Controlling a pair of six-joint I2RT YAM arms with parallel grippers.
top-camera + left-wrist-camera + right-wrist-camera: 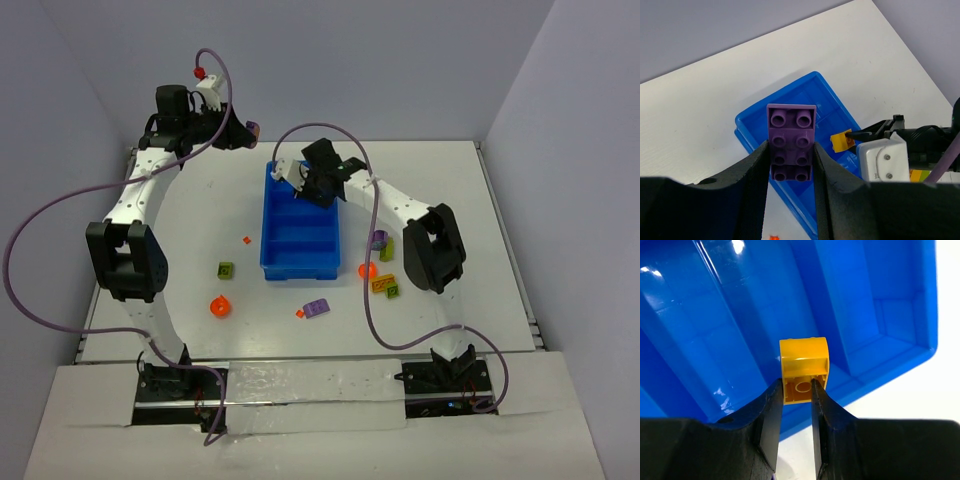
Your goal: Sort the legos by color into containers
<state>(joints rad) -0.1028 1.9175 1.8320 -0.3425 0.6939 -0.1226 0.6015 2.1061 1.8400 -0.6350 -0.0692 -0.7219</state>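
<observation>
The containers are the compartments of one blue tray [300, 268] [747, 129] [740, 315] at the table's middle. My left gripper [250, 130] [790, 150] hangs high, beyond the tray's far left corner, shut on a purple lego [791, 142] [254, 127] with its studs facing the wrist camera. My right gripper [296, 177] [796, 387] is above the tray's far end, shut on a yellow lego [804, 362] [841, 142]. The compartments I can see hold nothing.
Loose legos lie on the table. Left of the tray are a lime one [226, 269], a round orange one [219, 306] and a tiny orange bit [247, 240]. A purple one [318, 308] lies in front. Right are purple [378, 239], round orange [364, 270], yellow [381, 284] and green [394, 291].
</observation>
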